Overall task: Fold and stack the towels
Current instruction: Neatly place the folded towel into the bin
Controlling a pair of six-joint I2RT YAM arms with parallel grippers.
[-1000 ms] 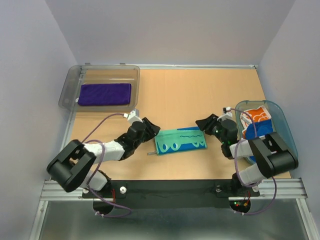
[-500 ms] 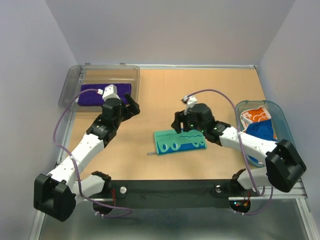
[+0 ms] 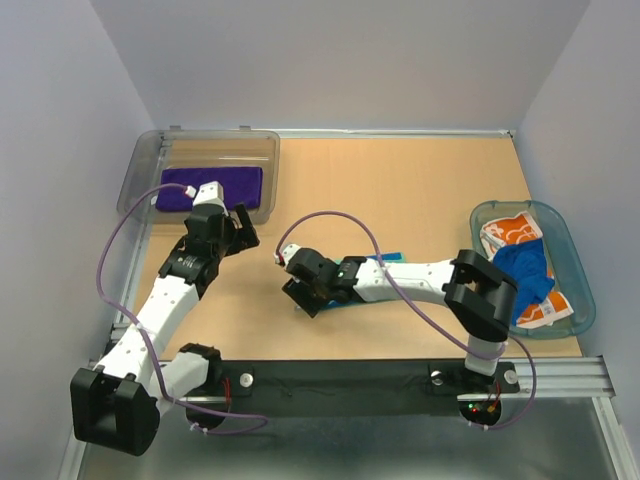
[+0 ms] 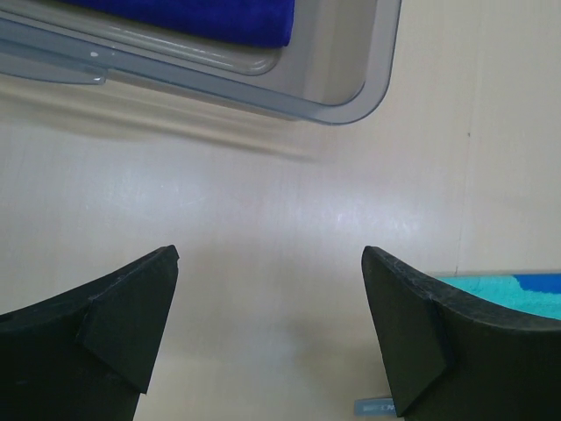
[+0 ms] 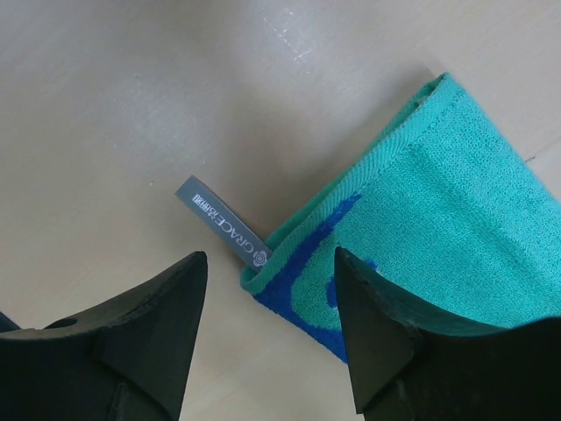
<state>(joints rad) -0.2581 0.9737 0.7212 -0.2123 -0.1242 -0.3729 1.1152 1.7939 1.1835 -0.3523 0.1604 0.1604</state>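
The mint green towel (image 5: 438, 219) with blue squiggles lies folded on the table, its grey label (image 5: 223, 226) sticking out at the corner. My right gripper (image 5: 267, 289) hovers open over that corner; from above, the right gripper (image 3: 303, 297) and its arm hide most of this towel (image 3: 393, 258). The purple towel (image 3: 215, 187) lies flat in the grey bin (image 3: 140, 170). My left gripper (image 3: 243, 222) hangs open beside the bin with nothing between its fingers (image 4: 131, 307). A blue towel (image 3: 525, 272) and a white-and-orange towel (image 3: 515, 230) lie crumpled in the teal basket (image 3: 583, 290).
The grey bin's rounded corner (image 4: 351, 110) is just ahead of my left gripper. The mint towel's edge (image 4: 500, 285) shows to that gripper's right. The teal basket stands at the table's right edge. Walls close in the table at the back and sides.
My left gripper has left the mint towel's left end, risen toward the bin and opened wide. My right arm has swept across the towel to its left corner, jaws now closing.
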